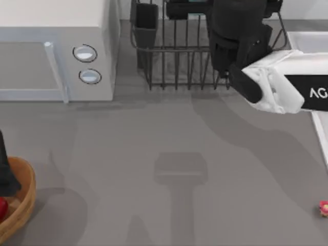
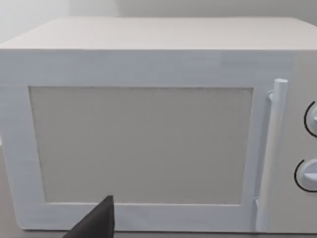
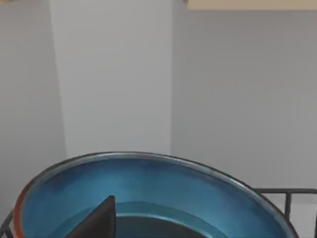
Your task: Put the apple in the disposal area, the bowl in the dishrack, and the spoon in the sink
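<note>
The teal-blue bowl (image 3: 148, 198) lies close under my right gripper (image 1: 233, 48), which hangs open over the dark wire dishrack (image 1: 169, 56); one dark fingertip (image 3: 99, 223) shows against the bowl's inside. The red apple (image 1: 2, 207) lies in the tan wooden disposal area (image 1: 23, 197) at the table's left edge. My left gripper (image 1: 5, 171) is open just above that basket, and its fingertip (image 2: 99, 223) points toward the microwave. The tiny pink spoon (image 1: 324, 207) rests on the table at the far right. The sink (image 1: 307, 41) shows its white edge at the right.
A white microwave (image 1: 51, 51) with two round knobs stands at the back left, its door (image 2: 143, 144) shut. The dishrack's dark utensil cup (image 1: 146, 23) is at its left corner. A rack wire (image 3: 290, 198) rises beside the bowl.
</note>
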Tool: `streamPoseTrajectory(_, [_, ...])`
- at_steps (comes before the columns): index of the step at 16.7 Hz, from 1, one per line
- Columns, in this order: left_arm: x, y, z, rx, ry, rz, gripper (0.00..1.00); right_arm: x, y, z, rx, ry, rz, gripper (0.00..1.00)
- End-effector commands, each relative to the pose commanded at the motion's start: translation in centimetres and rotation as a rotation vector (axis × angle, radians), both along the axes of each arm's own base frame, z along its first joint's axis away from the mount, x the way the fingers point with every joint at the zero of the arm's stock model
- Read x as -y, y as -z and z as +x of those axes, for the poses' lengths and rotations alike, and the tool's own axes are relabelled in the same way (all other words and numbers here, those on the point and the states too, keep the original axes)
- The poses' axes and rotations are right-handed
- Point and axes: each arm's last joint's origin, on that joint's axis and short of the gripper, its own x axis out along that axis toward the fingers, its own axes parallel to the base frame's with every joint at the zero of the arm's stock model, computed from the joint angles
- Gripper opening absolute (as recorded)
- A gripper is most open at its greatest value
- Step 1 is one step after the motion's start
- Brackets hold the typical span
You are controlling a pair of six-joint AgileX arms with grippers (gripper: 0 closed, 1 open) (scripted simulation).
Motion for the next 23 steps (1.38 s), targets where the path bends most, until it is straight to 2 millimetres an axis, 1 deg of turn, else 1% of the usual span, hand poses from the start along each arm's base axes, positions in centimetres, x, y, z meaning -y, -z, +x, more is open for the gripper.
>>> streamPoseTrajectory(1, [0.0, 0.0, 0.0, 0.000, 0.000, 0.000, 1.00, 1.1, -0.8, -0.4, -0.001, -0.001, 0.000, 1.00])
streamPoseTrajectory(3, [0.0, 0.0, 0.0, 0.000, 0.000, 0.000, 1.00, 4.0, -2.5, -1.8, -0.004, -0.001, -0.001, 1.00])
streamPoseTrajectory(5, [0.0, 0.0, 0.0, 0.000, 0.000, 0.000, 1.00, 7.4, -4.5, -4.1, -0.003, 0.001, -0.002, 1.00])
streamPoseTrajectory(6, [0.0, 0.0, 0.0, 0.000, 0.000, 0.000, 1.00, 9.3, -5.5, -5.6, -0.001, 0.002, -0.003, 1.00])
streamPoseTrajectory(8, [0.0, 0.0, 0.0, 0.000, 0.000, 0.000, 1.00, 13.1, -6.8, -9.3, 0.008, 0.004, -0.005, 1.00])
streamPoseTrajectory(10, [0.0, 0.0, 0.0, 0.000, 0.000, 0.000, 1.00, 16.6, -7.0, -13.7, 0.020, 0.006, -0.007, 1.00])
streamPoseTrajectory(11, [0.0, 0.0, 0.0, 0.000, 0.000, 0.000, 1.00, 18.2, -6.6, -16.0, 0.027, 0.006, -0.008, 1.00])
streamPoseTrajectory(13, [0.0, 0.0, 0.0, 0.000, 0.000, 0.000, 1.00, 20.6, -4.9, -20.1, 0.040, 0.006, -0.011, 1.00])
streamPoseTrajectory(15, [0.0, 0.0, 0.0, 0.000, 0.000, 0.000, 1.00, 22.2, -2.3, -23.2, 0.046, 0.005, -0.013, 1.00])
streamPoseTrajectory(16, [0.0, 0.0, 0.0, 0.000, 0.000, 0.000, 1.00, 22.7, -0.9, -24.4, 0.045, 0.004, -0.014, 1.00])
streamPoseTrajectory(18, [0.0, 0.0, 0.0, 0.000, 0.000, 0.000, 1.00, 23.5, 2.1, -25.9, 0.036, 0.002, -0.013, 1.00])
streamPoseTrajectory(20, [0.0, 0.0, 0.0, 0.000, 0.000, 0.000, 1.00, 23.9, 4.5, -26.6, 0.024, 0.000, -0.009, 1.00])
streamPoseTrajectory(22, [0.0, 0.0, 0.0, 0.000, 0.000, 0.000, 1.00, 24.2, 6.3, -26.9, 0.013, -0.002, -0.004, 1.00])
streamPoseTrajectory(23, [0.0, 0.0, 0.0, 0.000, 0.000, 0.000, 1.00, 24.3, 6.9, -26.9, 0.009, -0.002, -0.001, 1.00])
